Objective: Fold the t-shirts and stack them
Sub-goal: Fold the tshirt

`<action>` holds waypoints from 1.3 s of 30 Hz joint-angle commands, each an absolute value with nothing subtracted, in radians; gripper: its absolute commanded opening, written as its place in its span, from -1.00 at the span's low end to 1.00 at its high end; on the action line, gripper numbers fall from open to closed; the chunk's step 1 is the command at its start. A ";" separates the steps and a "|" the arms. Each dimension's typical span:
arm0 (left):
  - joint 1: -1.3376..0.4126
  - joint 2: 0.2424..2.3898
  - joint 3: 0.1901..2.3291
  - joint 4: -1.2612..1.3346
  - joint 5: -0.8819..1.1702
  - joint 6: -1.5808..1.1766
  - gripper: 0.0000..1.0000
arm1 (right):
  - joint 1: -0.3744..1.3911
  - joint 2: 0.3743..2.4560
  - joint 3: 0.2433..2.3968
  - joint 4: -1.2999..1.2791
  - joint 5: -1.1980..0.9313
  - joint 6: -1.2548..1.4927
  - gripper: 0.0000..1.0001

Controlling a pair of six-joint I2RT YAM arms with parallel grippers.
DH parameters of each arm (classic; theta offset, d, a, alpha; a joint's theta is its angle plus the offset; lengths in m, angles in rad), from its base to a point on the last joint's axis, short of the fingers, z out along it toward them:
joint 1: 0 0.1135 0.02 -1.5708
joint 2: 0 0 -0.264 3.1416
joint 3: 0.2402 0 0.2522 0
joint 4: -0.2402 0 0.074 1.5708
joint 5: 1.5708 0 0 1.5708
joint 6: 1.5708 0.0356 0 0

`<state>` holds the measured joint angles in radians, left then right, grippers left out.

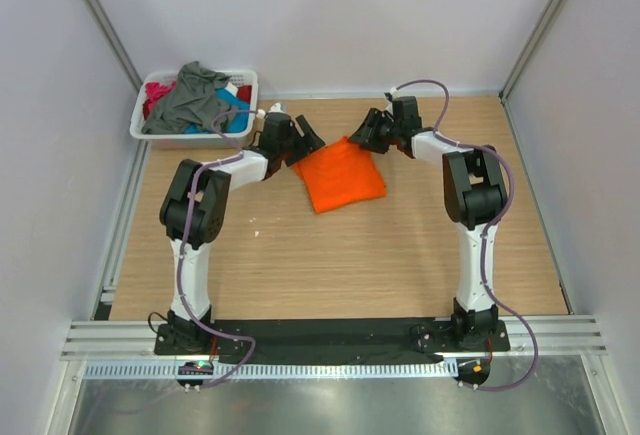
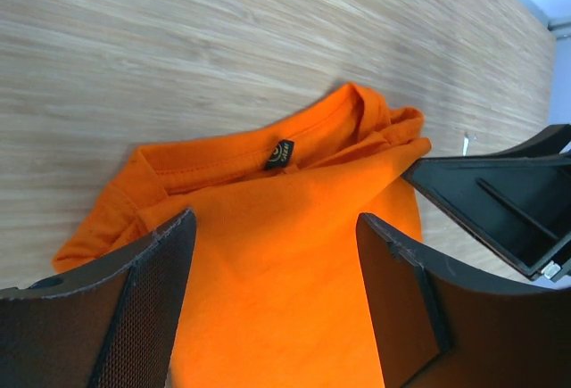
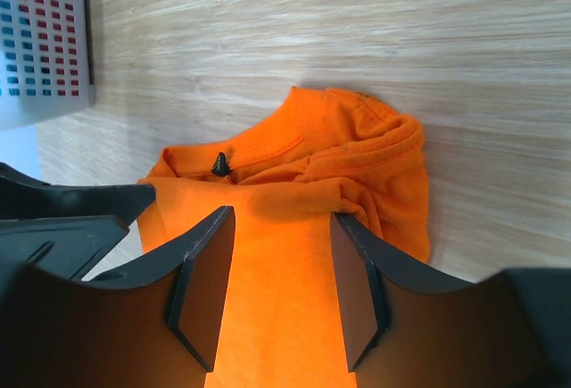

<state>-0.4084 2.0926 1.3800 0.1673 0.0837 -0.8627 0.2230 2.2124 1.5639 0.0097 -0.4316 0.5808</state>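
Note:
A bright orange t-shirt [image 1: 340, 175] lies folded into a rough square on the wooden table, its collar and black label [image 2: 278, 153] toward the far side. My left gripper [image 1: 305, 145] hovers at its far left corner, open, with flat orange cloth [image 2: 294, 254] showing between the fingers [image 2: 275, 218]. At the far right corner my right gripper [image 1: 362, 135] is open too, the shirt [image 3: 357, 156] lying under its gap [image 3: 281, 214]. Neither holds any cloth. A dark grey t-shirt [image 1: 195, 95], a teal one [image 1: 235, 115] and a red one [image 1: 158, 95] are heaped in the basket.
The white plastic laundry basket [image 1: 195, 141] stands at the table's far left corner, close behind my left arm; its perforated wall [image 3: 45, 40] shows in the right wrist view. Grey walls enclose the table on three sides. Bare wood stretches in front of the orange shirt.

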 commanded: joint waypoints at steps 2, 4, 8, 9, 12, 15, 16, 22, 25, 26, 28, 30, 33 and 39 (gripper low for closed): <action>-0.396 2.122 1.453 0.150 0.110 -0.871 0.46 | 0.193 2.224 1.602 0.098 -0.460 0.653 0.06; -0.396 2.114 1.456 0.152 0.103 -0.850 0.47 | 0.190 2.201 1.591 0.159 -0.466 0.666 0.07; -0.394 2.132 1.515 0.110 0.103 -0.815 0.47 | 0.190 2.220 1.635 0.203 -0.503 0.660 0.10; -0.393 2.137 1.525 0.107 0.109 -0.810 0.47 | 0.192 2.230 1.650 0.198 -0.512 0.663 0.10; -0.394 2.146 1.535 0.107 0.101 -0.815 0.47 | 0.192 2.258 1.675 0.195 -0.511 0.670 0.10; -0.393 2.175 1.561 0.088 0.104 -0.807 0.47 | 0.190 2.283 1.680 0.173 -0.511 0.661 0.10; -0.394 2.183 1.569 0.083 0.106 -0.805 0.48 | 0.190 2.287 1.675 0.170 -0.514 0.658 0.10; -0.393 2.192 1.604 0.042 0.092 -0.735 0.48 | 0.190 2.252 1.719 0.080 -0.476 0.566 0.13; -0.393 2.143 1.660 -0.035 0.060 -0.646 0.55 | 0.189 2.212 1.832 -0.061 -0.442 0.478 0.22; -0.393 2.126 1.672 -0.055 0.049 -0.620 0.58 | 0.190 2.200 1.863 -0.136 -0.431 0.454 0.37; -0.393 2.064 1.698 -0.112 0.009 -0.583 0.68 | 0.189 2.163 1.945 -0.213 -0.356 0.420 0.60; -0.393 2.014 1.701 -0.161 -0.024 -0.539 0.77 | 0.189 2.126 1.998 -0.326 -0.292 0.379 0.95; -0.393 1.925 1.698 -0.254 -0.070 -0.519 0.89 | 0.189 2.092 2.013 -0.454 -0.252 0.336 0.99; -0.393 1.711 1.555 -0.388 -0.127 -0.543 0.94 | 0.192 1.973 1.772 -0.488 -0.226 0.263 1.00</action>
<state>-0.3985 1.8339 1.6333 -0.2871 -0.0750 -0.5617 0.1871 2.0293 1.8713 -0.3954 -0.2737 0.3397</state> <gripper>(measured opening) 0.967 0.996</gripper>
